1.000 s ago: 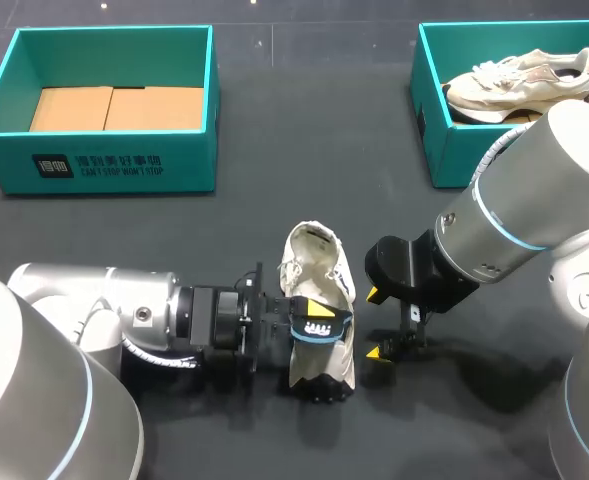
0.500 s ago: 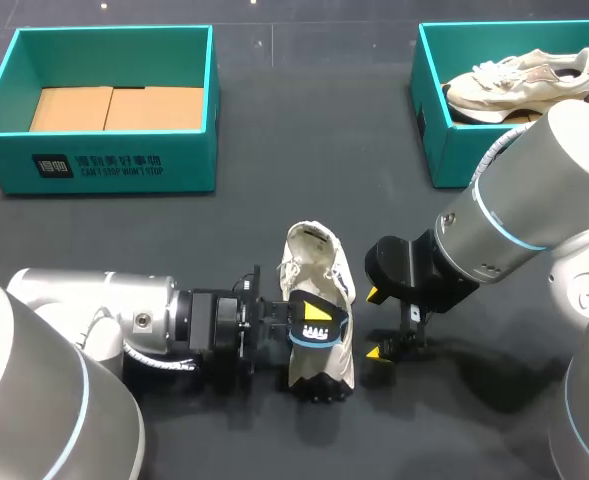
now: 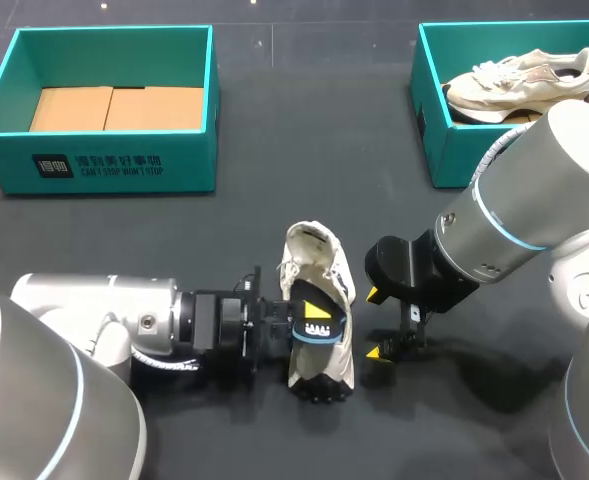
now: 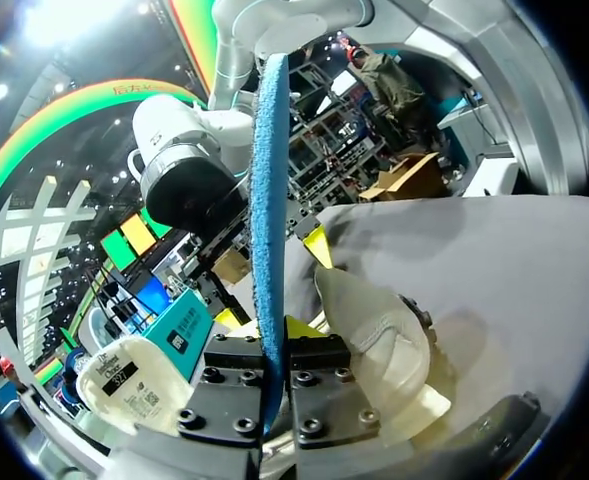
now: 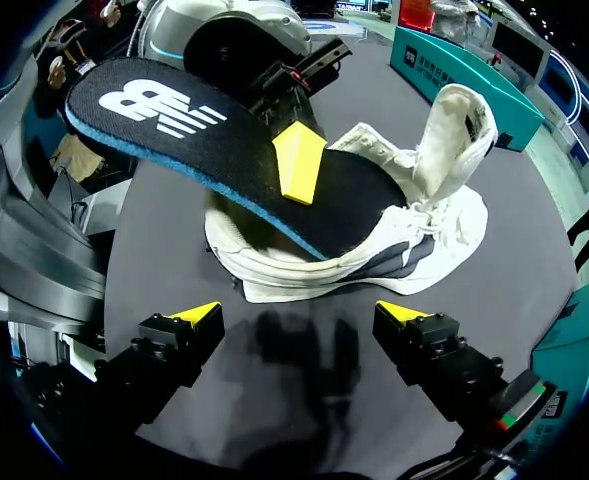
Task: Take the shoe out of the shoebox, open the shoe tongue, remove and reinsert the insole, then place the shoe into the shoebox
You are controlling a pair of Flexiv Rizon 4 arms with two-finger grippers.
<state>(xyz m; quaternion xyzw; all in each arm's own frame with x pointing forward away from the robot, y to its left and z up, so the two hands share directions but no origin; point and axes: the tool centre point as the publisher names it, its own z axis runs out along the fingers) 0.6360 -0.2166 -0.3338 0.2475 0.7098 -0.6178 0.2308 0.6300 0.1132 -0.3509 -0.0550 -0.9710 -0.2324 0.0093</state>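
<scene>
A cream sneaker [image 3: 317,262] lies on the dark table, midway between my two arms. My left gripper [image 3: 292,322] is shut on a black insole with a blue edge [image 3: 316,322]. The insole's front end sits inside the shoe and its heel end sticks up out of the opening. The left wrist view shows the insole [image 4: 271,200] edge-on between the fingers, with the sneaker [image 4: 379,340] just beyond. My right gripper [image 3: 375,323] stands open just right of the shoe and holds nothing. In its own view the right gripper [image 5: 302,318] faces the sneaker [image 5: 429,215] and insole [image 5: 204,140].
A teal shoebox [image 3: 104,160] with a cardboard floor stands at the back left. A second teal shoebox [image 3: 442,150] at the back right holds another sneaker [image 3: 519,82]. Bare table lies between the boxes and in front of the shoe.
My left arm has edged right, pushing the insole slightly further into the shoe. The right arm has not moved.
</scene>
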